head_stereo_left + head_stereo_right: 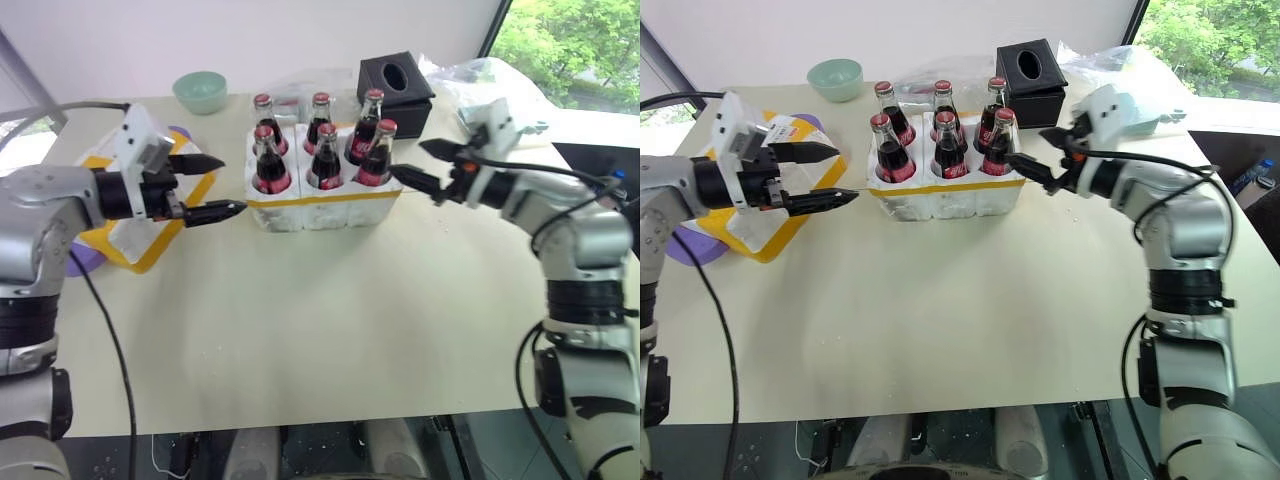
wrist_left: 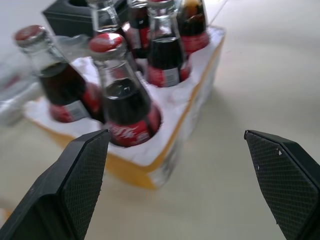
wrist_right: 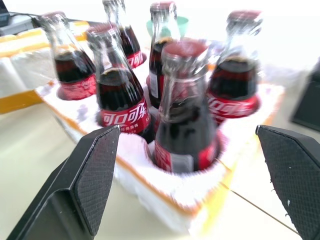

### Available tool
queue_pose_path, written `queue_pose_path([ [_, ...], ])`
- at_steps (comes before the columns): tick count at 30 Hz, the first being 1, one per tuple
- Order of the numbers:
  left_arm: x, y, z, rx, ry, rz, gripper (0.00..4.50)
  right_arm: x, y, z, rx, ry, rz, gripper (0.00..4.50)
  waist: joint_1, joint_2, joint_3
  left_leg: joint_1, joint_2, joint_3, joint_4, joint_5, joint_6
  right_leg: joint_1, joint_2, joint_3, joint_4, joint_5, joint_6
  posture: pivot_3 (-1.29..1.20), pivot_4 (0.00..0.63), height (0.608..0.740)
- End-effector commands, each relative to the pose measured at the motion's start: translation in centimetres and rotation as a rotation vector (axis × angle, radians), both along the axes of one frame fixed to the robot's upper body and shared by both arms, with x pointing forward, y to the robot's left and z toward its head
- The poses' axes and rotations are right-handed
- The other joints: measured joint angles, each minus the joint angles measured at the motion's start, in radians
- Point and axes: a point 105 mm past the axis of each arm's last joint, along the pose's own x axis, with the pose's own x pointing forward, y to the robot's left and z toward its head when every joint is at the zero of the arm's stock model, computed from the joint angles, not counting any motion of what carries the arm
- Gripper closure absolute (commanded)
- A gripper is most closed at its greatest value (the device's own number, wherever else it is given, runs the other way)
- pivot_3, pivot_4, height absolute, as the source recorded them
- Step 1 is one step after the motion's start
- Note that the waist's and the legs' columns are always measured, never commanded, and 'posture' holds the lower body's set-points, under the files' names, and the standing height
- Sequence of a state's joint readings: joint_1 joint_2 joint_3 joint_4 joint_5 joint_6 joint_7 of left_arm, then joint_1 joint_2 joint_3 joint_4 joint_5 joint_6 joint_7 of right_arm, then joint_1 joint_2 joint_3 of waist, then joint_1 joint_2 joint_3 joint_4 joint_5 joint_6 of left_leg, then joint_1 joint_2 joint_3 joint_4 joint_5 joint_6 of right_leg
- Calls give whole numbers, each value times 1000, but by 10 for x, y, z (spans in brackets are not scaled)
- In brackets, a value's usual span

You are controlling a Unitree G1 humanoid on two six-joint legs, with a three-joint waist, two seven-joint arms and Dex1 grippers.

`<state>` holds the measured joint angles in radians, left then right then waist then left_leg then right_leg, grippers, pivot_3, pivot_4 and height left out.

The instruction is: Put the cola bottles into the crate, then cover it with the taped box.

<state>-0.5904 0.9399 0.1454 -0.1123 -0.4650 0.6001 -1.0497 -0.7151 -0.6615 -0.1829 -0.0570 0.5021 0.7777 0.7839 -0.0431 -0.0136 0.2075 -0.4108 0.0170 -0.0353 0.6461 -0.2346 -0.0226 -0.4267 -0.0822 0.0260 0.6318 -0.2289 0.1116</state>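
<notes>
Several cola bottles (image 1: 326,160) with red caps stand upright in the wells of the white crate (image 1: 320,210), which has a yellow band round its side. My left gripper (image 1: 232,184) is open just left of the crate, pointing at it, with nothing between its fingers. My right gripper (image 1: 407,158) is open too, close to the crate's right end beside the nearest bottle (image 3: 186,125), and holds nothing. The taped box (image 1: 128,240), white with yellow bands, lies at the left, behind and below my left hand.
A purple plate (image 1: 75,262) lies under the taped box. A green bowl (image 1: 200,90) sits at the back left, a black tissue box (image 1: 397,85) behind the crate, and a clear plastic bag (image 1: 470,72) at the back right. Bare table spreads in front.
</notes>
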Motion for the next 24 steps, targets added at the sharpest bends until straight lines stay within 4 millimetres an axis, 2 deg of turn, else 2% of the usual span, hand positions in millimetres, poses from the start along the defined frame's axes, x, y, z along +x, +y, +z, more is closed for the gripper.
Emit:
queue_pose_path([
  [1,-12,33,19,97,-174,166,0,-34,-13,23,14,-27,45,63,-2,0,0,0,0,0,0,0,0,0,0,0,0,0,0,0,150,739],
  [4,-23,52,19,182,-228,253,0,-48,-11,17,-31,-10,75,63,-1,0,0,1,1,0,-1,0,0,0,0,0,0,0,-1,0,150,739],
  [7,-37,70,6,390,-272,327,0,-54,-10,8,-23,19,94,63,-1,0,0,1,1,1,-1,0,0,0,0,0,-1,-2,-4,0,150,739],
  [12,-67,80,-19,573,-232,351,0,-51,-7,-4,-19,57,98,63,5,-1,0,1,1,3,-1,0,0,0,-1,1,-2,-3,-5,0,150,739],
  [17,-88,104,-33,752,-190,435,0,-46,-5,-7,-16,71,103,63,5,-1,0,0,1,3,-1,0,0,0,-1,1,-3,-3,-7,0,150,739],
  [24,-109,138,-58,856,-104,617,0,-41,-1,-7,-14,74,114,63,2,-1,-1,0,1,3,-1,0,0,0,-1,1,-3,-4,-7,0,150,739],
])
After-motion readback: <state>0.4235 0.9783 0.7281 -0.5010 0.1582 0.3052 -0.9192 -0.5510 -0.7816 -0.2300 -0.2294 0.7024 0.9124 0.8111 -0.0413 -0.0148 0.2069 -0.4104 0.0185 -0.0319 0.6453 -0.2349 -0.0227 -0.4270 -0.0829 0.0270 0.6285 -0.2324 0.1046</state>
